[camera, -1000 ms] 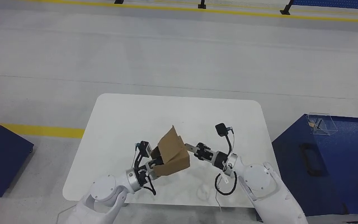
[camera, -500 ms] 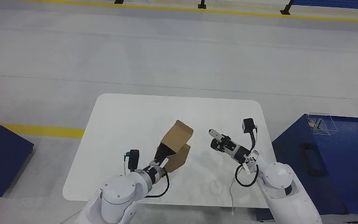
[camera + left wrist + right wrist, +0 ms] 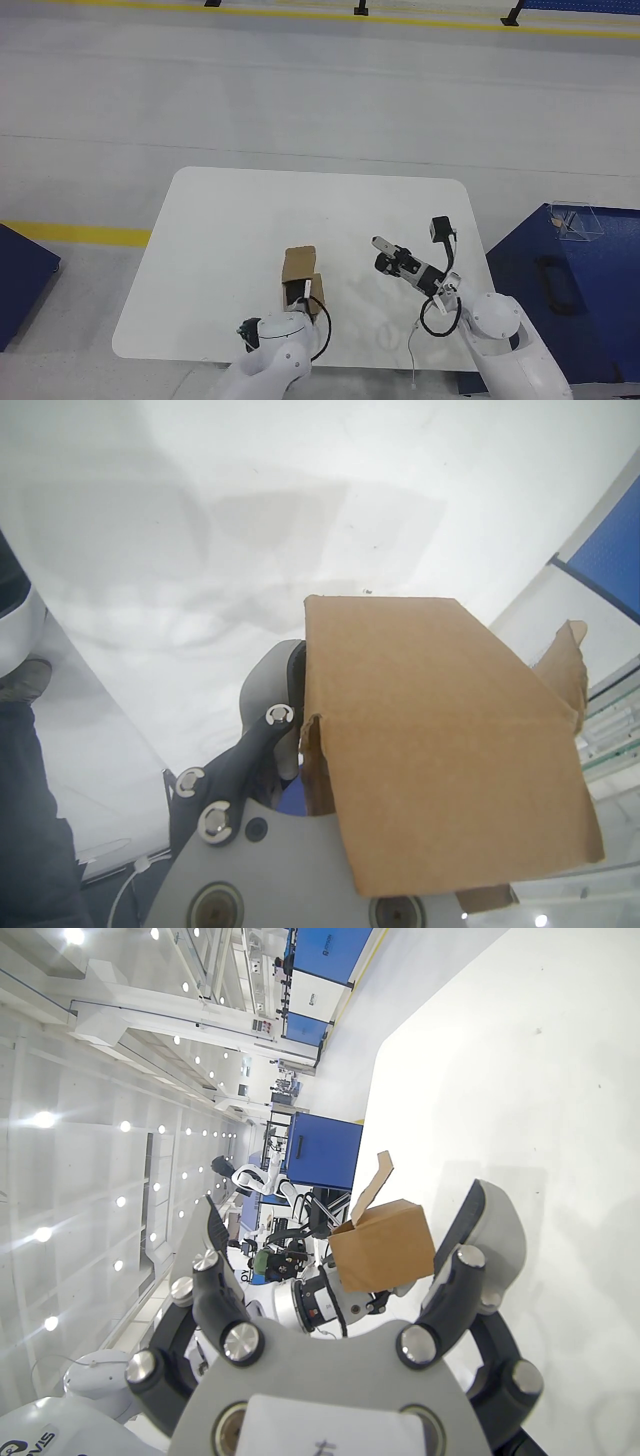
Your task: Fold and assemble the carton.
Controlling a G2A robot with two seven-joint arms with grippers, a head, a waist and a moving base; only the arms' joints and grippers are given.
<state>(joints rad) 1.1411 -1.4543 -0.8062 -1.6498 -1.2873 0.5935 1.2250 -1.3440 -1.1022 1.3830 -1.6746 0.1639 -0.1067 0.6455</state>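
**Left gripper is holding the carton alone, right gripper is waiting open**

We are holding the carton [image 3: 299,272] with our left gripper [image 3: 298,294], which is closed on one of its walls. In the left wrist view one finger [image 3: 272,700] is pressing against the cardboard edge, and the other finger is hiding behind the wall. The carton is standing out straight ahead of these fingers, over the near part of the table [image 3: 220,220]. We cannot tell if it is touching the surface. One flap [image 3: 372,1188] is sticking out at the open end, on the side far from the left gripper, so we are judging that the folding is not finished. Gripping by one wall is probably leaving this open end free for the other arm.

Our right gripper [image 3: 345,1200] is spread wide and is carrying nothing. It is pointing at the carton, which is well ahead of its fingers and apart from them, as if waiting for the next push.

Compared with one second ago, the right gripper is no longer touching the carton's side. It is now standing back, nearly where it was half a second ago. The left arm is now coming from the middle, and the carton is turned and sitting nearer to the table's near edge.
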